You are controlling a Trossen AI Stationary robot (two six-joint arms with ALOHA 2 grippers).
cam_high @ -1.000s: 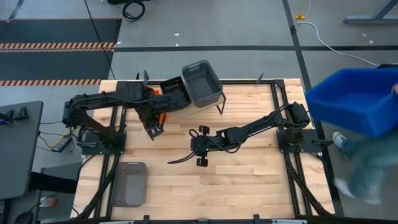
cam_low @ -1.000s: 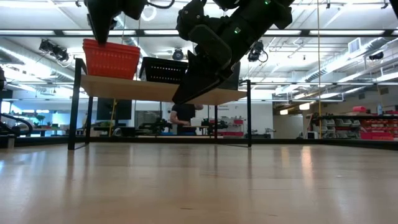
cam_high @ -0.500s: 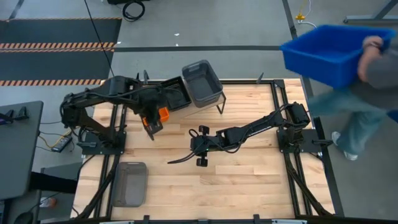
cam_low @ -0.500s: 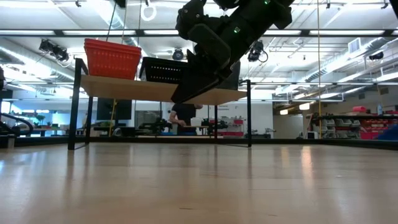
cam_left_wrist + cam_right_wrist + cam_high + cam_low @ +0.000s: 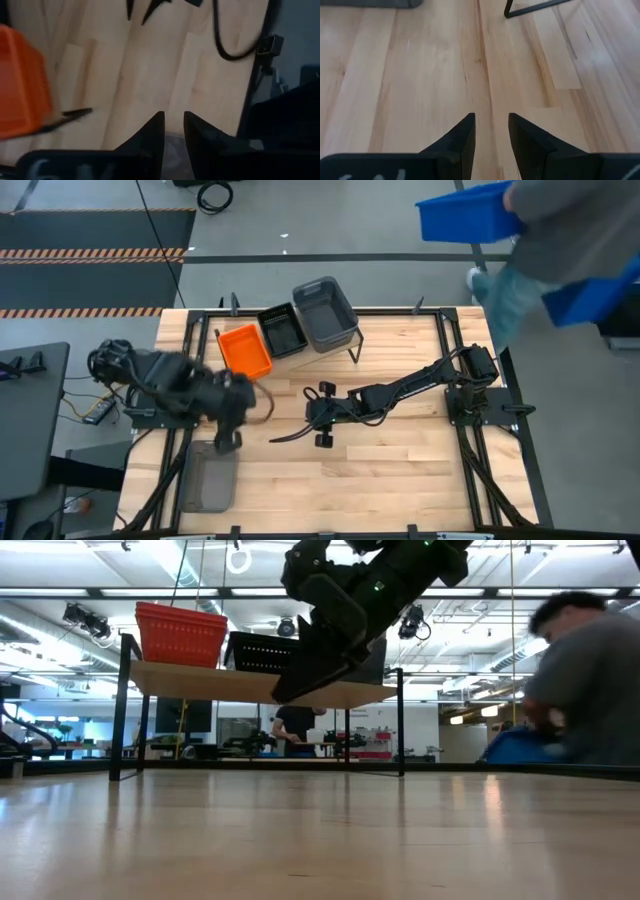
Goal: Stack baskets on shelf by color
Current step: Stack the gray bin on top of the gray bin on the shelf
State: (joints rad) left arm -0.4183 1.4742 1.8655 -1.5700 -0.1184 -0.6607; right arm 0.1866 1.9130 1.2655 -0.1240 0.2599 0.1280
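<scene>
Shelf loaded w/ three colors, one grey basket left on the desk.

We see the orange basket (image 5: pixel 245 351), black mesh basket (image 5: pixel 282 331) and grey basket (image 5: pixel 325 313) side by side on the shelf (image 5: pixel 210 681); stack depth we can't tell. Another grey basket (image 5: pixel 208 477) sits at the desk's (image 5: pixel 400 470) near-left corner. Our left hand (image 5: pixel 228 442) is moving well above the desk, still short of that basket, fingers slightly apart, empty. Our right hand (image 5: pixel 322 420) waits mid-desk, fingers apart, holding nothing. Likely next: grab that grey one.

Pale, smooth wood table (image 5: pixel 400 470); plastic baskets on the shelf (image 5: pixel 200 681), orange (image 5: pixel 245 351) glossy, black (image 5: pixel 282 331) mesh-sided, grey (image 5: pixel 325 313) matt; thin black metal legs.
</scene>
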